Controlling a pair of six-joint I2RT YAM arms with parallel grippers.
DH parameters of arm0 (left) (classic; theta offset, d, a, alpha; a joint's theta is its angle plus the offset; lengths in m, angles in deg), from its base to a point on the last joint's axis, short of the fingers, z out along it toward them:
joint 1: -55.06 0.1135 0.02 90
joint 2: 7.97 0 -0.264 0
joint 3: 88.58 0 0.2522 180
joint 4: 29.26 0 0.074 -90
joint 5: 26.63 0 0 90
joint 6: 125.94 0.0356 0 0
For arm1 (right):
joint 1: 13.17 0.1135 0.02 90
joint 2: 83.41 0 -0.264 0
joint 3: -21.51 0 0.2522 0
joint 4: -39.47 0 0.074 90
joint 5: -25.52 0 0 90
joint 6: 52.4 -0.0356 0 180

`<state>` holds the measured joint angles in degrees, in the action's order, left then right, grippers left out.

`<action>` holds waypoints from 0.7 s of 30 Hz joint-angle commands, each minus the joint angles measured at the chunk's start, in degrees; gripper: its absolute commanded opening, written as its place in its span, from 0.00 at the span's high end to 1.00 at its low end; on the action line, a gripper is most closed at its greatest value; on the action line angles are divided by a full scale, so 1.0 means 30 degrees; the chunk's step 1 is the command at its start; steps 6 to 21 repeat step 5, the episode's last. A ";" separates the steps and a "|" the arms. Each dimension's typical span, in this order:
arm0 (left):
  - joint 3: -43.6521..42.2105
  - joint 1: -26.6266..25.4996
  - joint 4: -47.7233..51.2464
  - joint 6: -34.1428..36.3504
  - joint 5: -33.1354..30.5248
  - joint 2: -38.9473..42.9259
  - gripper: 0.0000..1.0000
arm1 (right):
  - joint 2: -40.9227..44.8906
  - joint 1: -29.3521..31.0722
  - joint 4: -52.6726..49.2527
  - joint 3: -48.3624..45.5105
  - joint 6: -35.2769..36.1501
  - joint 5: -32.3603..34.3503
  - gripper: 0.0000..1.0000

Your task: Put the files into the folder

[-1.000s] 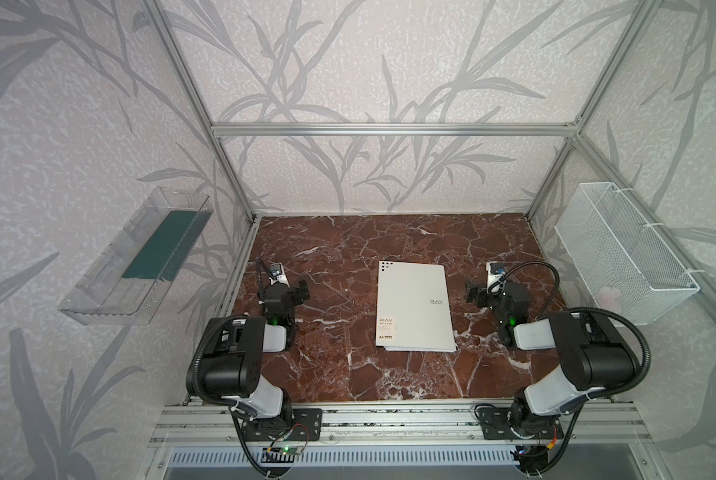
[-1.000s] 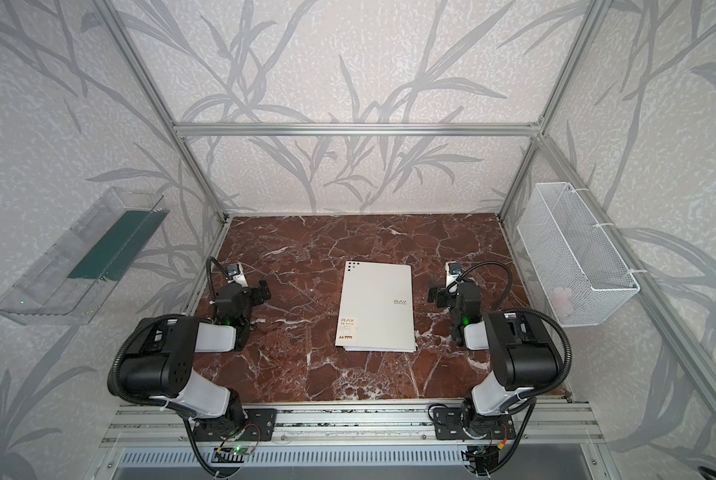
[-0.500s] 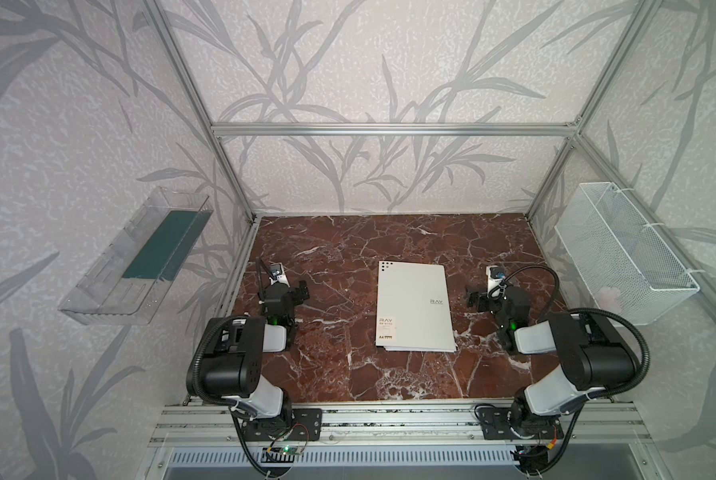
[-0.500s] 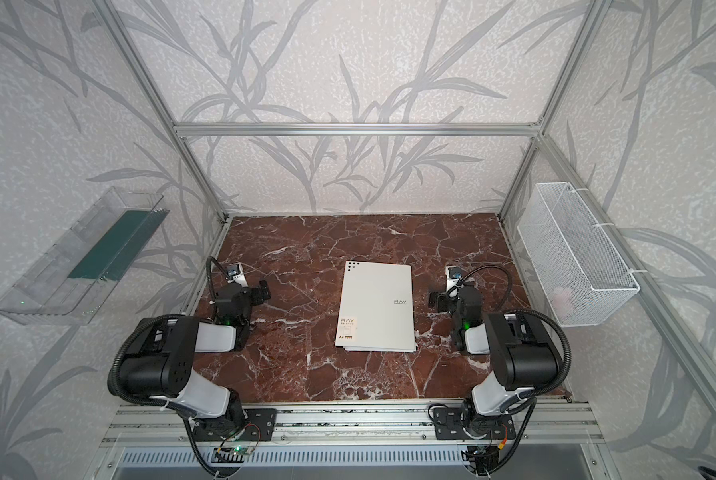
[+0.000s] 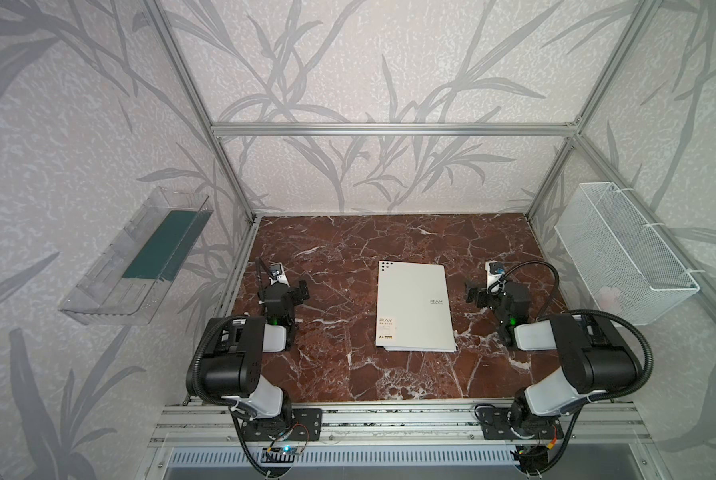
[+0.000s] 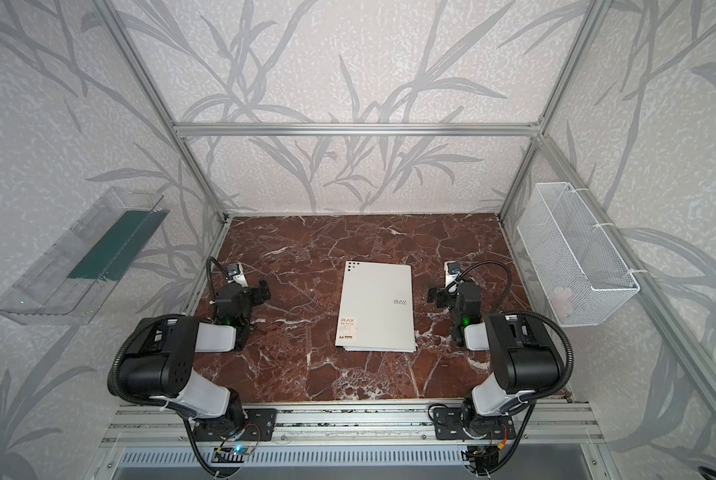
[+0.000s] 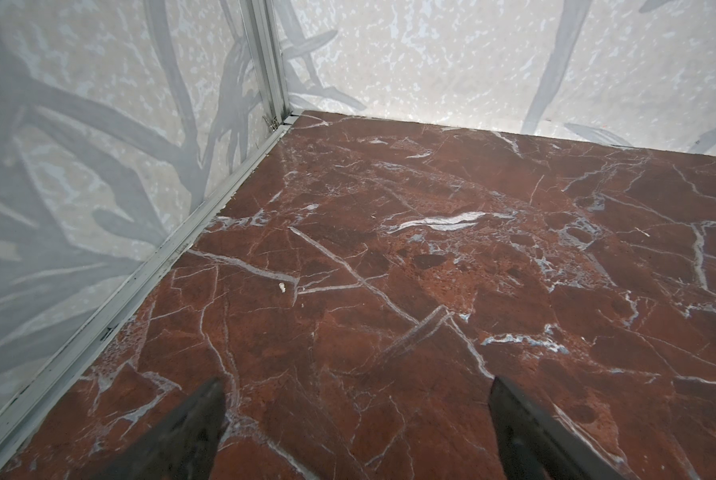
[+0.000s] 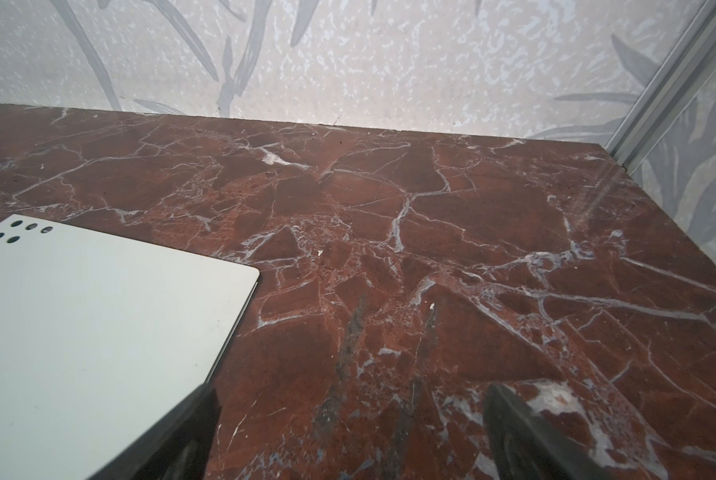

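Note:
The folder (image 5: 414,307) lies shut in the middle of the marble table (image 5: 348,374), off-white with "RAY" lettering and black corner dots, seen in both top views (image 6: 377,307). The files do not show as loose sheets. A thin white edge (image 5: 424,350) peeks out under the folder's near side, and I cannot tell whether it is paper or the back cover. My left gripper (image 5: 284,291) (image 7: 356,415) is open over bare marble, left of the folder. My right gripper (image 5: 491,293) (image 8: 350,419) is open just right of the folder (image 8: 78,324), holding nothing.
A clear plastic tray (image 5: 140,266) with a dark green insert hangs on the left wall. A white wire basket (image 5: 626,253) hangs on the right wall. Aluminium frame posts stand at the back corners, and a rail (image 5: 389,419) runs along the table's front.

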<state>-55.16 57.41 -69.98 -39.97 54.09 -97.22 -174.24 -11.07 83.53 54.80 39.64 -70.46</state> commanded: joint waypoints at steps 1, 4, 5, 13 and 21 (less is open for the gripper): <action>0.0317 -0.0050 -0.0385 0.0348 0.0104 -0.0102 0.01 | -0.0043 0.0059 0.0268 0.0243 -0.0255 0.0957 0.01; 0.0315 -0.0051 -0.0385 0.0348 0.0103 -0.0081 0.01 | -0.0039 0.0059 0.0267 0.0229 -0.0271 0.0901 0.01; 0.0306 -0.0049 -0.0385 0.0348 0.0104 -0.0090 0.01 | -0.0061 -0.0006 0.0439 0.0131 -0.0244 0.0562 0.01; 0.0306 -0.0049 -0.0385 0.0348 0.0104 -0.0090 0.01 | -0.0061 -0.0006 0.0439 0.0131 -0.0244 0.0562 0.01; 0.0306 -0.0049 -0.0385 0.0348 0.0104 -0.0090 0.01 | -0.0061 -0.0006 0.0439 0.0131 -0.0244 0.0562 0.01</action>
